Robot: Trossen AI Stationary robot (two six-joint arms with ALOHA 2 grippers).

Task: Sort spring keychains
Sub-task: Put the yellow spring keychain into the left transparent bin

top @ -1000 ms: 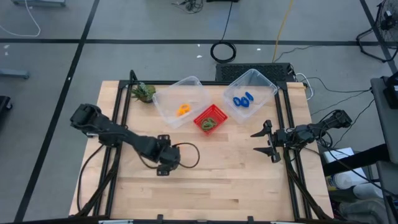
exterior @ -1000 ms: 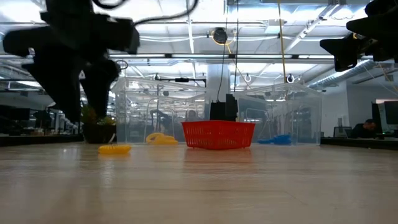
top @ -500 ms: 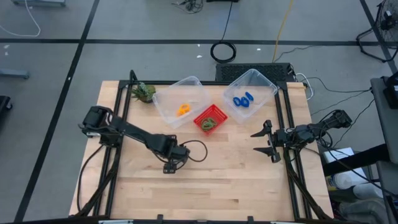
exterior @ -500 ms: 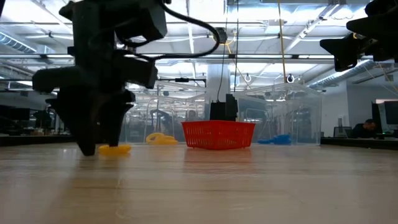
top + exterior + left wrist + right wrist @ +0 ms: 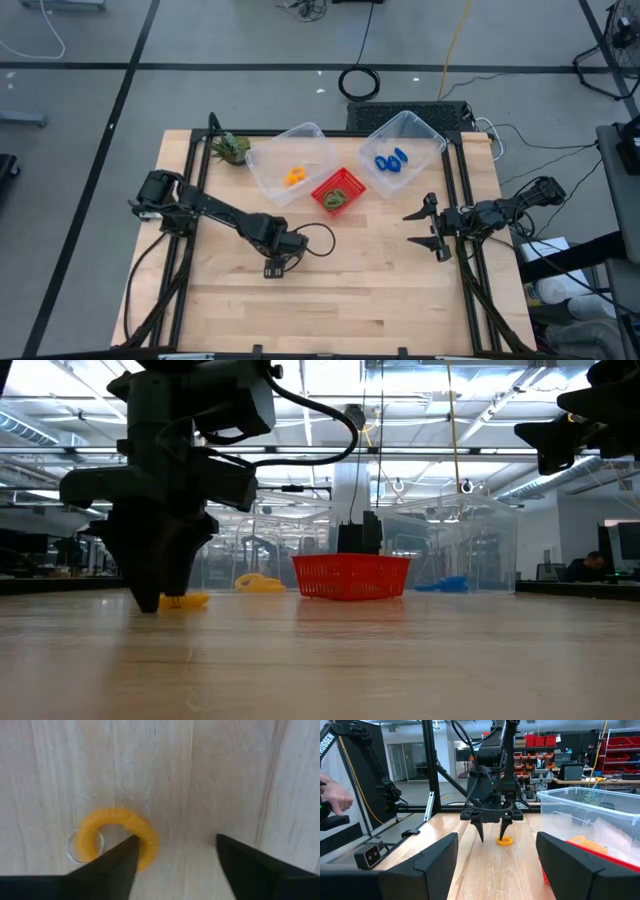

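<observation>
Left wrist view, my left end effector (image 5: pixel 175 851) low over the tabletop (image 5: pixel 225 775), fingers parted, one touching an orange spring keychain (image 5: pixel 116 837), right end effector (image 5: pixel 434 229) waiting open near the tabletop's right edge

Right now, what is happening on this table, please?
The left gripper is down at the tabletop over an orange spring keychain that lies on the wood, fingers open around part of it, not yet lifted. The right gripper hangs open at the right side of the table, waiting. Farther back, one clear bin holds orange keychains, the other clear bin holds blue ones, and the red basket between them holds green ones.
</observation>
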